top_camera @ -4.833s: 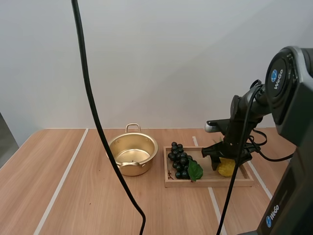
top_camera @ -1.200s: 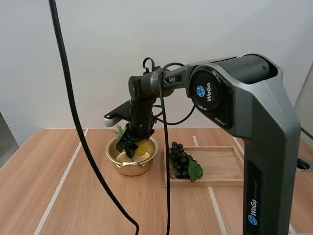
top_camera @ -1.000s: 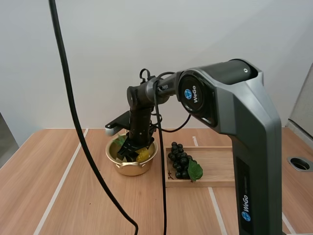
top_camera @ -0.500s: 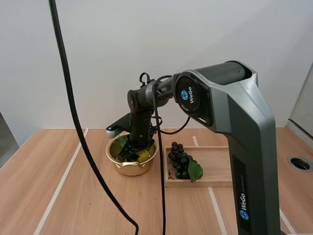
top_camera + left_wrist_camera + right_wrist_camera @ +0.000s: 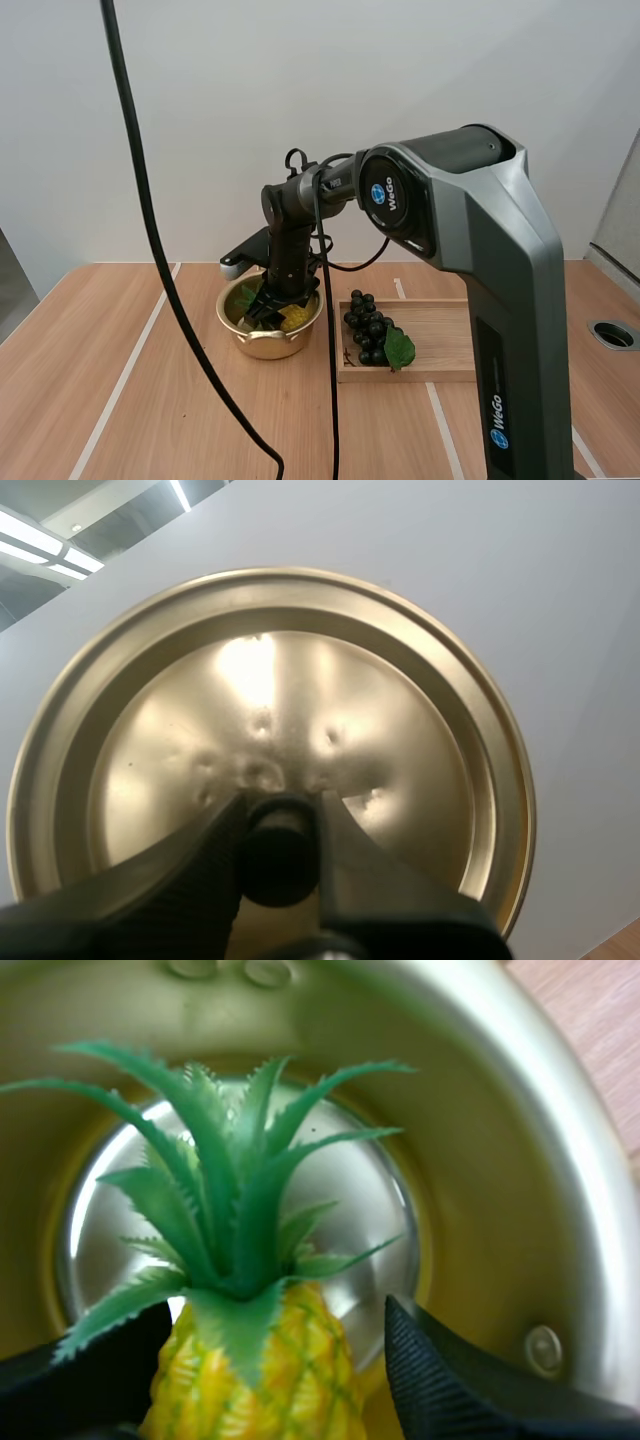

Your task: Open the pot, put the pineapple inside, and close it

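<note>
The high view has the right gripper [image 5: 268, 310] down inside the pot [image 5: 262, 346], which stands toward the tabletop's [image 5: 150, 400] far edge. The tray [image 5: 445, 345] with grapes [image 5: 367, 328] is just beside it on the right. The right wrist view adds the pineapple [image 5: 262, 1380] inside the pot, crown over the shiny floor, with the fingers [image 5: 460, 1380] spread either side and a gap at one. The left wrist view shows the left gripper [image 5: 280, 825] clamped on the knob [image 5: 278, 858] of the lid [image 5: 300, 680].
</note>
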